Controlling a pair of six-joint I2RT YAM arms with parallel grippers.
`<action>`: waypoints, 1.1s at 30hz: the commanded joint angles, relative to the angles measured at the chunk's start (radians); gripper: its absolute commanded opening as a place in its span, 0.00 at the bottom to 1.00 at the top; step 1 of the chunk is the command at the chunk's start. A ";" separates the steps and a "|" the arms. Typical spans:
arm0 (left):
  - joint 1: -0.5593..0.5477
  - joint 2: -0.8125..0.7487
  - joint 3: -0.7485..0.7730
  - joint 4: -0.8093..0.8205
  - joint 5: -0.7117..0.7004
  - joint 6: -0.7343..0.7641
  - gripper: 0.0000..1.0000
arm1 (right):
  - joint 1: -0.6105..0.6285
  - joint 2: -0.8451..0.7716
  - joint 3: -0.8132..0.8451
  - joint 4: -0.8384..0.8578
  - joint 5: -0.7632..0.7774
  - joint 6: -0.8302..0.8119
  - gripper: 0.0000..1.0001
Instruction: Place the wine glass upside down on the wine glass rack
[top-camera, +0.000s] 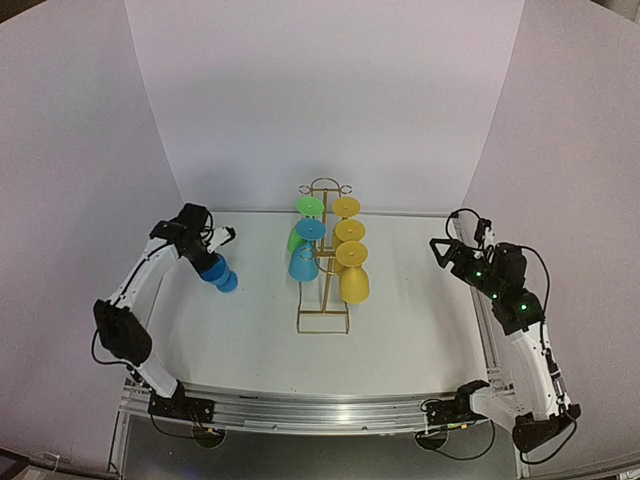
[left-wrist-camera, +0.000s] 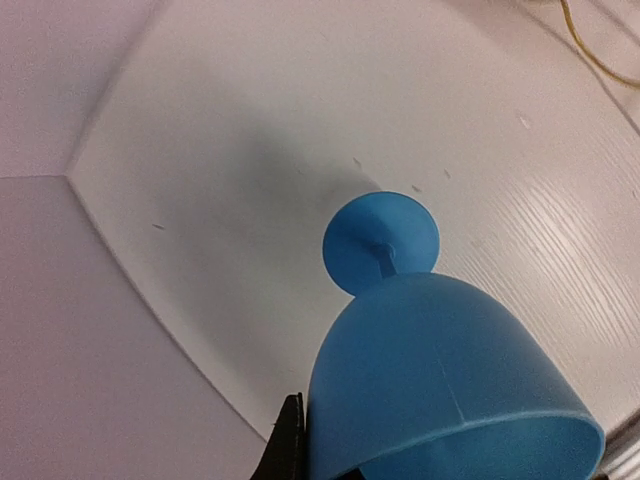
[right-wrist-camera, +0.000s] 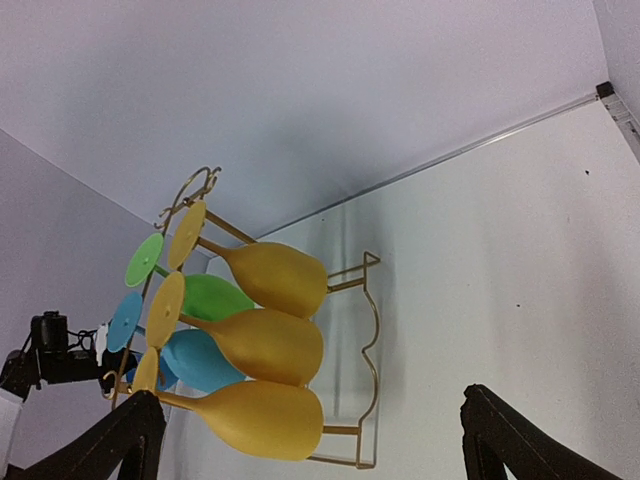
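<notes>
My left gripper (top-camera: 214, 252) is shut on a blue wine glass (top-camera: 218, 273) and holds it above the table's left side, left of the rack. In the left wrist view the bowl (left-wrist-camera: 440, 380) fills the lower right with its foot (left-wrist-camera: 381, 240) pointing away. One black finger (left-wrist-camera: 291, 440) presses the bowl's side; the other is hidden. The gold wire wine glass rack (top-camera: 323, 318) stands mid-table. A green glass (top-camera: 309, 206), a light blue glass (top-camera: 303, 263) and three yellow glasses (top-camera: 354, 285) hang on it upside down. My right gripper (top-camera: 445, 250) is open and empty, right of the rack.
In the right wrist view the rack (right-wrist-camera: 368, 330) and its yellow glasses (right-wrist-camera: 265, 345) lie between my open right fingers (right-wrist-camera: 505, 440). White walls close in the table at the back and both sides. A metal rail (top-camera: 330, 410) runs along the near edge.
</notes>
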 joint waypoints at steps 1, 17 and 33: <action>0.000 -0.377 -0.124 0.532 -0.117 0.078 0.00 | 0.009 0.076 0.168 0.032 -0.074 0.012 0.98; -0.206 -0.679 -0.696 2.038 0.117 0.730 0.00 | 0.574 0.522 0.694 0.177 0.105 -0.145 0.98; -0.318 -0.603 -0.823 2.346 0.428 1.022 0.00 | 0.846 1.014 1.048 0.601 0.189 -0.166 0.98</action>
